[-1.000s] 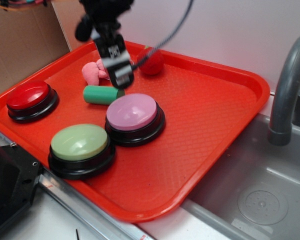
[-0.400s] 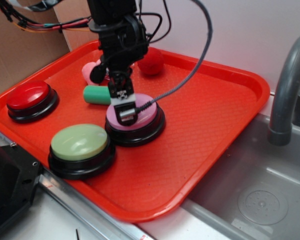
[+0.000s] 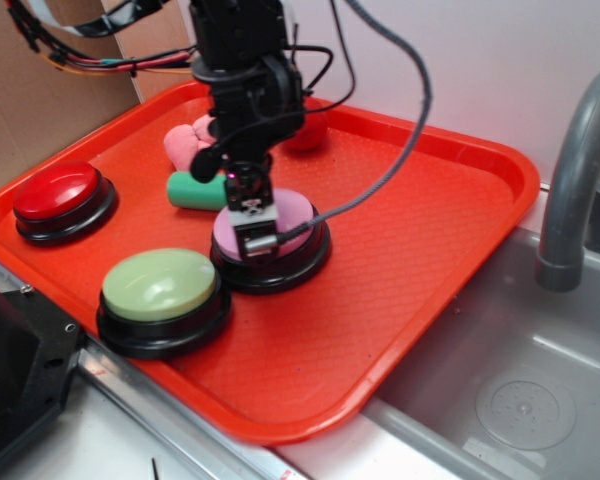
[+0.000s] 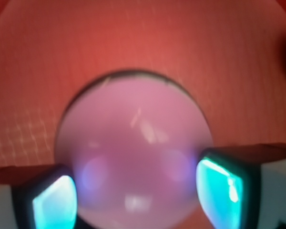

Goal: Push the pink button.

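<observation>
The gripper (image 3: 252, 232) is down on the pink button (image 3: 295, 222), which sits near the middle of the red tray (image 3: 430, 230), just left of centre in the exterior frame. In the wrist view the pale pink dome (image 4: 133, 152) fills the centre, with one fingertip (image 4: 52, 200) showing at the lower left and the other at the lower right, so the jaws stand apart and nothing is held between them.

To press well, the force should go straight down through the crown of the dome; the tool looks set toward the near-left part of the cap (hard to judge exactly from this angle), so a push there could slide off the curve or tip the black base rather than click it. A short, vertical push seems enough.

The tray also holds a light-green button (image 3: 160, 285) at the lower left, touching or nearly touching the pink one, a red button (image 3: 58, 192) at the far left, a green cylinder (image 3: 192, 190), a pink plush toy (image 3: 185, 145) and a red ball (image 3: 312, 132) behind the arm. The sink (image 3: 520, 380) at the lower right is empty.
</observation>
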### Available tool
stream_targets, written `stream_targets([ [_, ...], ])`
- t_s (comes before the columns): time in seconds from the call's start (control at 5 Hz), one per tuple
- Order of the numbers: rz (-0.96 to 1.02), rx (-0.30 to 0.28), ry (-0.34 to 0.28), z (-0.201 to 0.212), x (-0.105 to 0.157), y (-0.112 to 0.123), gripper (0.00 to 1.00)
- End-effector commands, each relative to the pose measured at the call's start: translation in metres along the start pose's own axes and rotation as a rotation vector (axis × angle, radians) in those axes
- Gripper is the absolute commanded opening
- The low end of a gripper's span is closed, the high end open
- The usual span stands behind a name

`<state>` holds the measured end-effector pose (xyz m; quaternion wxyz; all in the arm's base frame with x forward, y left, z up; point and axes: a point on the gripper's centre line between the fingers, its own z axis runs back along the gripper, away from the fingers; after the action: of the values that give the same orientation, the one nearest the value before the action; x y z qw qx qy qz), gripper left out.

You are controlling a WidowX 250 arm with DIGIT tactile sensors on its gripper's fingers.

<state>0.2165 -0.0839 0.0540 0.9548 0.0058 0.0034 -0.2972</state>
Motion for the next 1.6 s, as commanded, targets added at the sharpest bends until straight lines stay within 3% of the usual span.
stream_targets([
  [0.0, 0.001, 0.026, -0.069, 0.021, 0.008, -0.010, 1.00],
  [0.4, 0.041, 0.039, -0.023, 0.044, 0.014, -0.013, 1.00],
  [0.8, 0.105, 0.037, -0.053, 0.070, 0.008, -0.013, 1.00],
  [1.0, 0.115, -0.009, -0.084, 0.076, 0.004, -0.010, 1.00],
  [1.4, 0.143, 0.036, -0.089, 0.092, 0.002, -0.009, 1.00],
])
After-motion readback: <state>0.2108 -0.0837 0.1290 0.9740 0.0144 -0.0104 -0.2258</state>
